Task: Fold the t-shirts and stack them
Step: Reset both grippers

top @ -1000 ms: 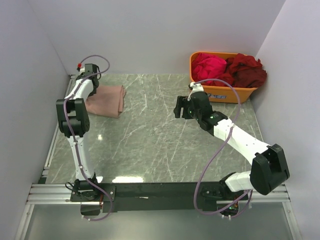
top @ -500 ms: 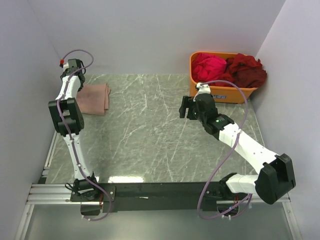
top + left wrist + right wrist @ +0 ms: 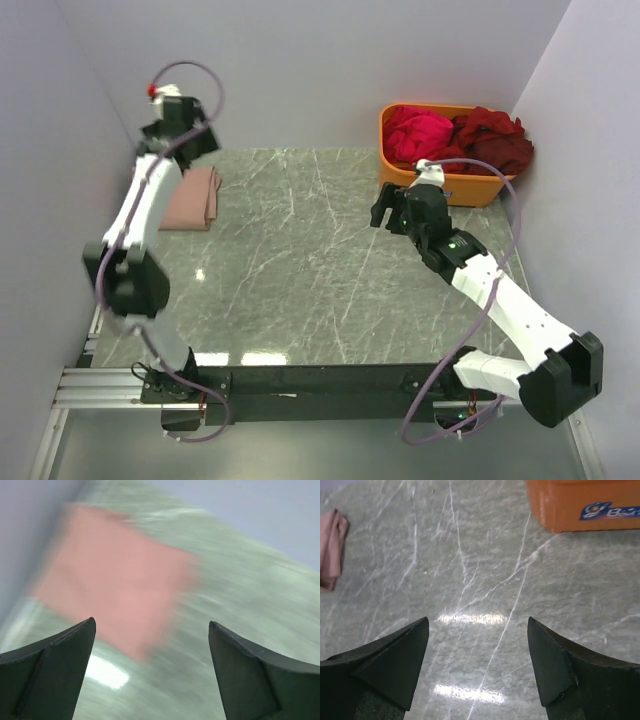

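- The left tool (image 3: pixel 151 625) has its two dark fingers spread wide, with nothing between them.
- Its wrist view is smeared with blur. Below the fingers it shows only a flat pink patch on the table.
- That patch is the dusty salmon-pink folded t-shirt (image 3: pixel 192 198). It lies flat at the far left of the grey-green marbled table (image 3: pixel 300 250), close to the left wall.
- From above, the left tool is raised over the far left corner, above the far end of the pink shirt and clear of it.
- The right tool (image 3: pixel 478 621) also has its fingers well apart and holds nothing. Bare table with bright light reflections shows between them.
- It hangs over the right half of the table, just in front of the near wall of the orange plastic tub (image 3: pixel 440 186).
- A small blue-and-white label sits on that near wall of the tub.
- The tub stands in the far right corner of the table.
- A crumpled magenta t-shirt (image 3: pixel 418 130) is heaped in the left part of the tub.
- A crumpled dark red t-shirt (image 3: pixel 495 142) fills the right part, touching the magenta one. It spills a little over the rim on the right.
- The pink shirt and the tub are well apart, on opposite sides of the table.
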`<control>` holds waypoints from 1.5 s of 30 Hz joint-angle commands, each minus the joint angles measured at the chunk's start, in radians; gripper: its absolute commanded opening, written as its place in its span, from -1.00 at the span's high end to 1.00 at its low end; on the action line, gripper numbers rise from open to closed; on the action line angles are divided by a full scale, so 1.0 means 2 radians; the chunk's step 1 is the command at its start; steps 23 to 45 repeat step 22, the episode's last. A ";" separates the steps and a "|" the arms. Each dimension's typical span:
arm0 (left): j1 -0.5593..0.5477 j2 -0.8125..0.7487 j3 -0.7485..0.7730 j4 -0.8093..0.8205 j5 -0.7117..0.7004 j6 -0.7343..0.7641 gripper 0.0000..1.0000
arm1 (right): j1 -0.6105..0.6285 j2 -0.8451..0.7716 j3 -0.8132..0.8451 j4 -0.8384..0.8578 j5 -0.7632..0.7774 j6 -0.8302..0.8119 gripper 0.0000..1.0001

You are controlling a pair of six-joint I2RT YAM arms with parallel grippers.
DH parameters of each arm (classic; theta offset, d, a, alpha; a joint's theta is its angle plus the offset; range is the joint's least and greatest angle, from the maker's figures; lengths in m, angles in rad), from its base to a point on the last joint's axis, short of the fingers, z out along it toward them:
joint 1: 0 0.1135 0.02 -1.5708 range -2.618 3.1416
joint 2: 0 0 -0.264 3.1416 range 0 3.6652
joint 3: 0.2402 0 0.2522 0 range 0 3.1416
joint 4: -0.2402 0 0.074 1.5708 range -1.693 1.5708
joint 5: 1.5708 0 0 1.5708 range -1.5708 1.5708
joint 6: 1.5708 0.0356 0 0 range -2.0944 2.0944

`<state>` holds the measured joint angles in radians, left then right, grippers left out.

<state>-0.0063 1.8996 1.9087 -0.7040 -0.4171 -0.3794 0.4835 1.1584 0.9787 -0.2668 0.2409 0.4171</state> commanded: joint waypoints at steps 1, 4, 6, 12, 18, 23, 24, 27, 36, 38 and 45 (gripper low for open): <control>-0.100 -0.162 -0.128 0.081 0.070 -0.086 -0.99 | -0.006 -0.038 0.015 -0.019 0.045 0.028 -0.72; -0.166 -0.268 -0.295 0.199 0.082 -0.142 -0.99 | -0.006 -0.068 -0.017 -0.025 0.054 0.047 -0.73; -0.192 -0.298 -0.370 0.232 0.084 -0.170 -0.99 | -0.008 -0.095 -0.037 -0.025 0.058 0.058 -0.73; -0.255 -0.350 -0.465 0.196 0.057 -0.218 -0.99 | -0.008 -0.152 -0.124 -0.020 0.054 0.088 -0.76; -0.260 -0.354 -0.490 0.176 0.031 -0.225 -0.99 | -0.008 -0.187 -0.155 -0.026 0.061 0.108 -0.76; -0.260 -0.356 -0.486 0.163 0.021 -0.229 -0.99 | -0.008 -0.194 -0.149 -0.035 0.067 0.112 -0.77; -0.260 -0.356 -0.486 0.163 0.021 -0.229 -0.99 | -0.008 -0.194 -0.149 -0.035 0.067 0.112 -0.77; -0.260 -0.356 -0.486 0.163 0.021 -0.229 -0.99 | -0.008 -0.194 -0.149 -0.035 0.067 0.112 -0.77; -0.260 -0.356 -0.486 0.163 0.021 -0.229 -0.99 | -0.008 -0.194 -0.149 -0.035 0.067 0.112 -0.77; -0.260 -0.356 -0.486 0.163 0.021 -0.229 -0.99 | -0.008 -0.194 -0.149 -0.035 0.067 0.112 -0.77; -0.260 -0.356 -0.486 0.163 0.021 -0.229 -0.99 | -0.008 -0.194 -0.149 -0.035 0.067 0.112 -0.77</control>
